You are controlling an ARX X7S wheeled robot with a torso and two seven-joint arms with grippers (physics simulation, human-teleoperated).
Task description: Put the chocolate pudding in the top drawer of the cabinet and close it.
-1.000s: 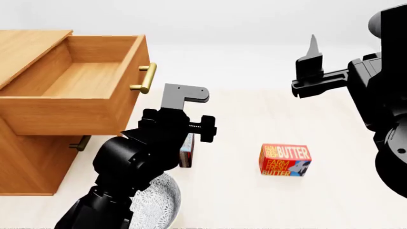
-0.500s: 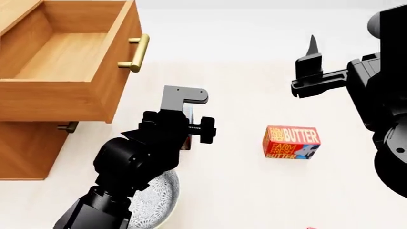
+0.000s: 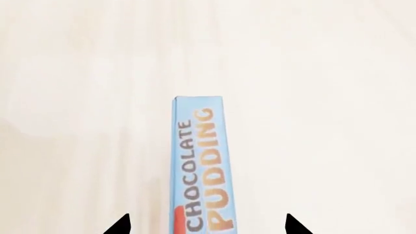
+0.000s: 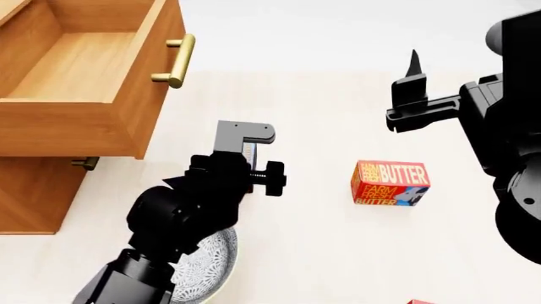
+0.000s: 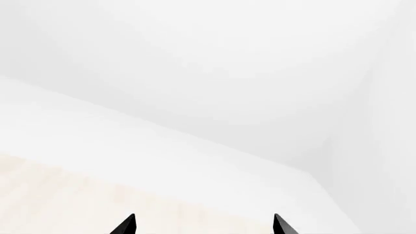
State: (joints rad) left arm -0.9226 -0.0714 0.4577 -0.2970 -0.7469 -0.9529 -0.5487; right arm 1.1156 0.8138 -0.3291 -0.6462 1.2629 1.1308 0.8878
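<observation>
Light was bright, even and diffuse, with faint soft shadows on the pale floor (image 4: 338, 253). Renders stayed sharp, without glare, blur or edge distortion.

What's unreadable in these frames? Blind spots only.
- Pudding: in the head view, almost all hidden behind the left arm; in the left wrist view, its near end is cut off by the frame edge.
- Left tool: only two tips show, wide of the box; contact not visible.
- Lower drawer: mostly hidden under the open top drawer.
- Plate: half covered by the left arm.
- Right tool: only tips show.
</observation>
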